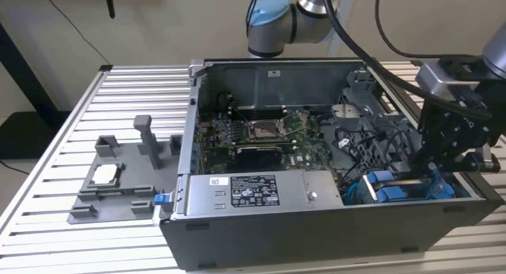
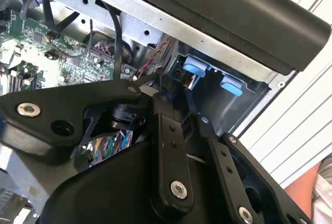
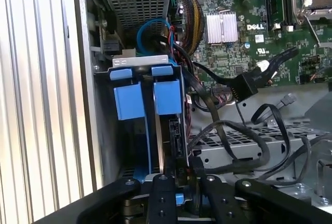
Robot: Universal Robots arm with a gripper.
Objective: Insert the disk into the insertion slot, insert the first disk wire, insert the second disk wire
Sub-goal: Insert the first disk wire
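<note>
The disk stands edge-on in the insertion slot, a grey metal bay at the case's corner. Blue plastic tabs mark its far end. My gripper is shut on a black cable's plug at the disk's near end, one black finger on each side. In the second wrist view the gripper closes just below a blue tab. In the exterior view the gripper hangs over the bay at the right of the case. A loose black cable with a flat connector and a blue cable loop lie beside the bay.
The open computer case lies on a slatted metal table. Inside it are the motherboard and a long grey box with stickers. A grey fixture sits at the exterior view's left. Part of a person is close to the case.
</note>
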